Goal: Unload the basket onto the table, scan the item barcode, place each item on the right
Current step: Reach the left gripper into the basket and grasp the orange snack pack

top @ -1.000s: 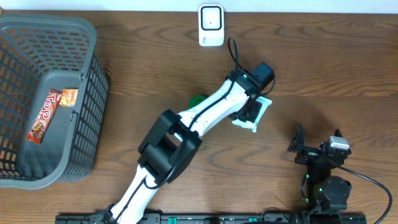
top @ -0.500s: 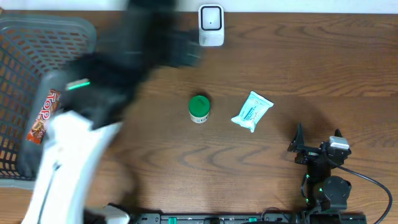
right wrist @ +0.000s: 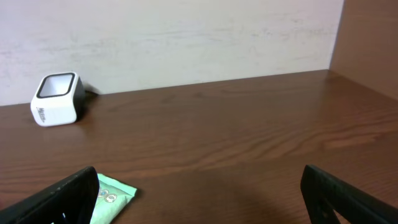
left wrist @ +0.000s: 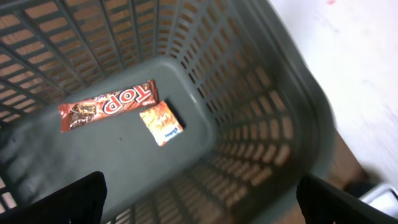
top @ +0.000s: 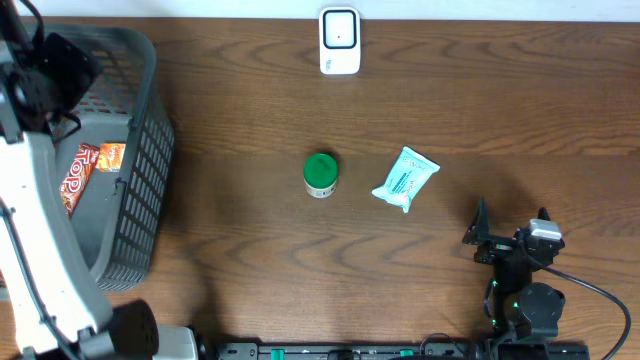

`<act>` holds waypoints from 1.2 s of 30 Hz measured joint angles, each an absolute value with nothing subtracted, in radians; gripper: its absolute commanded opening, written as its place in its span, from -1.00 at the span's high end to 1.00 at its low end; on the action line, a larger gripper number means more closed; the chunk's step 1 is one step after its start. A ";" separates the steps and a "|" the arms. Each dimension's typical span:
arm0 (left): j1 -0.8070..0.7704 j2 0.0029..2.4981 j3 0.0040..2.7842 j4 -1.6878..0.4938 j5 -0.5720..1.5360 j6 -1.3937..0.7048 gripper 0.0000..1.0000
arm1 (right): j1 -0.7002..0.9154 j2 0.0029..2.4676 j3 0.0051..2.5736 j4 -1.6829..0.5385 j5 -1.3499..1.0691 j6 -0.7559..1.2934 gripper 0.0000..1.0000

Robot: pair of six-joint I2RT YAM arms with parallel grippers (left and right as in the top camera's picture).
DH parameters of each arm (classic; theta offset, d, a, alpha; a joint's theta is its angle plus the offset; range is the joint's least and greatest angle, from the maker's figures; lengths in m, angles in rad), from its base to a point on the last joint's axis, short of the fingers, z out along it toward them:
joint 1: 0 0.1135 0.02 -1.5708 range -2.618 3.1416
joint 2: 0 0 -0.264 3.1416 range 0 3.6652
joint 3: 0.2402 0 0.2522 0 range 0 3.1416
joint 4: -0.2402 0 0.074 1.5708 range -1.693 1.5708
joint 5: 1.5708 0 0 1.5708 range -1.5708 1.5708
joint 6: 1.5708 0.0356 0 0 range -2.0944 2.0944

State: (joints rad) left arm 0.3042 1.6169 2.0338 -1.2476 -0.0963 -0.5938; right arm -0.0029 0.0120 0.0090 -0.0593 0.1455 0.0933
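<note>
— Dark brown wooden table (top: 500, 120), seen from above, with a pale wall along its far edge. Which containers stand on it?

— Just one: a grey plastic mesh basket (top: 140, 60) at the left side, open at the top.

— What is inside it?

— Two things lie flat on its floor. One is a long red-brown chocolate bar (left wrist: 107, 106) with "TOP" in white letters. The other is a small orange packet (left wrist: 161, 123) right at the bar's end; I cannot tell whether they touch.

— Where is the left gripper?

— The left gripper (left wrist: 200, 180) hangs over the inside of the basket, looking down at the two wrappers. Its dark fingers are spread wide apart with nothing between them.

— And the goods outside the basket?

— Near the middle of the table a small round pot with a green lid (top: 320, 173) stands upright. To its right, a little apart, a pale teal sachet (top: 405, 179) lies flat. The white barcode scanner (top: 339, 41) sits at the far edge, well apart from both.

— And the right gripper?

— The right gripper (right wrist: 199, 171) sits low at the near right of the table, facing the far wall. Its fingers are spread and empty, with the sachet's corner showing beside one of them.
</note>
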 measured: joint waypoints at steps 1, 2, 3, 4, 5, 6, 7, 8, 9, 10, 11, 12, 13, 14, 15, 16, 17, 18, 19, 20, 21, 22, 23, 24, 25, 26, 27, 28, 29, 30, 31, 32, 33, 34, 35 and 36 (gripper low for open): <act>0.311 1.634 2.034 -1.244 -0.096 -0.603 -0.96 | -0.003 0.012 0.009 -0.059 0.145 0.093 -0.99; 0.317 1.660 2.033 -1.243 -0.096 -0.608 -0.97 | -0.003 0.012 0.009 -0.059 0.146 0.093 -0.98; 0.321 1.682 2.033 -1.245 -0.096 -0.613 -0.97 | -0.003 0.012 0.009 -0.059 0.146 0.093 -0.99; 0.325 1.710 2.033 -1.245 -0.096 -0.623 -0.97 | -0.003 0.012 0.009 -0.059 0.145 0.093 -0.99; 0.327 1.737 2.033 -1.245 -0.096 -0.634 -0.97 | -0.003 0.012 0.009 -0.059 0.146 0.093 -0.98; 0.329 1.765 2.033 -1.248 -0.099 -0.657 -0.97 | -0.003 0.012 0.009 -0.059 0.146 0.093 -0.99; 0.332 1.809 2.030 -1.257 -0.111 -0.701 -0.96 | -0.003 0.012 0.009 -0.059 0.146 0.093 -0.98; 0.333 1.842 2.027 -1.266 -0.119 -0.742 -0.97 | -0.003 0.012 0.009 -0.059 0.146 0.093 -0.99; 0.334 1.867 2.025 -1.277 -0.126 -0.773 -0.97 | -0.003 0.012 0.009 -0.059 0.146 0.093 -0.99; 0.335 1.899 2.023 -1.287 -0.134 -0.816 -0.96 | -0.003 0.012 0.009 -0.059 0.146 0.093 -0.99; 0.336 1.924 2.022 -1.288 -0.138 -0.845 -0.97 | -0.003 0.012 0.009 -0.059 0.146 0.093 -0.98; 0.337 1.963 2.022 -1.288 -0.142 -0.891 -0.96 | -0.003 0.012 0.009 -0.059 0.146 0.093 -0.99; 0.337 1.990 2.022 -1.287 -0.142 -0.915 -0.96 | -0.003 0.012 0.009 -0.059 0.145 0.093 -0.98; 0.337 2.014 2.022 -1.288 -0.144 -0.935 -0.96 | -0.003 0.012 0.009 -0.059 0.145 0.093 -0.99; 0.337 2.047 2.022 -1.287 -0.146 -0.957 -0.96 | -0.003 0.012 0.009 -0.059 0.146 0.093 -0.98; 0.337 2.073 2.022 -1.288 -0.147 -0.971 -0.96 | -0.003 0.012 0.009 -0.059 0.146 0.093 -0.98; 0.337 2.091 2.022 -1.287 -0.149 -0.978 -0.96 | -0.003 0.012 0.009 -0.059 0.146 0.093 -0.98; 0.337 2.114 2.022 -1.287 -0.149 -0.988 -0.96 | -0.003 0.012 0.009 -0.059 0.146 0.093 -0.99; 0.337 2.137 2.022 -1.287 -0.149 -0.996 -0.95 | -0.003 0.012 0.009 -0.059 0.146 0.093 -0.99; 0.337 2.161 2.022 -1.286 -0.149 -1.002 -0.96 | -0.003 0.012 0.009 -0.059 0.146 0.093 -0.99; 0.337 2.180 2.022 -1.286 -0.149 -1.010 -0.96 | -0.003 0.012 0.009 -0.059 0.146 0.093 -0.99; 0.337 2.193 2.021 -1.288 -0.149 -1.018 -0.96 | -0.003 0.012 0.009 -0.059 0.146 0.093 -0.99; 0.337 2.204 2.021 -1.287 -0.149 -1.023 -0.96 | -0.003 0.012 0.009 -0.059 0.146 0.093 -0.99; 0.339 2.214 2.021 -1.287 -0.149 -1.028 -0.96 | -0.003 0.012 0.009 -0.059 0.146 0.093 -0.99; 0.339 2.224 2.021 -1.287 -0.149 -1.034 -0.96 | -0.003 0.012 0.009 -0.059 0.146 0.093 -0.99; 0.340 2.232 2.021 -1.287 -0.149 -1.038 -0.96 | -0.003 0.012 0.009 -0.059 0.146 0.093 -0.99; 0.340 2.238 2.021 -1.287 -0.149 -1.044 -0.96 | -0.003 0.012 0.009 -0.059 0.146 0.093 -0.99; 0.340 2.244 2.021 -1.286 -0.149 -1.047 -0.96 | -0.003 0.012 0.009 -0.059 0.146 0.093 -0.99; 0.340 2.249 2.021 -1.286 -0.149 -1.048 -0.96 | -0.003 0.012 0.009 -0.059 0.146 0.093 -0.98; 0.340 2.255 2.021 -1.286 -0.149 -1.051 -0.96 | -0.003 0.012 0.009 -0.059 0.146 0.093 -0.99; 0.340 2.259 2.021 -1.286 -0.149 -1.051 -0.96 | -0.003 0.012 0.009 -0.059 0.146 0.093 -0.99; 0.340 2.264 2.021 -1.286 -0.149 -1.051 -0.96 | -0.003 0.012 0.009 -0.059 0.146 0.093 -0.98; 0.340 2.269 2.021 -1.286 -0.149 -1.051 -0.96 | -0.003 0.012 0.009 -0.059 0.146 0.093 -0.99; 0.340 2.273 2.021 -1.285 -0.149 -1.051 -0.96 | -0.003 0.012 0.009 -0.059 0.146 0.093 -0.98; 0.340 2.279 2.021 -1.284 -0.149 -1.051 -0.96 | -0.003 0.012 0.009 -0.059 0.146 0.093 -0.99; 0.340 2.284 2.021 -1.283 -0.149 -1.051 -0.96 | -0.003 0.012 0.009 -0.059 0.146 0.093 -0.99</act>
State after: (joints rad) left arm 0.3405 2.2845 2.0209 -1.2827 -0.1490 -1.0512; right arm -0.0029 0.0120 0.0090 -0.0593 0.1455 0.0933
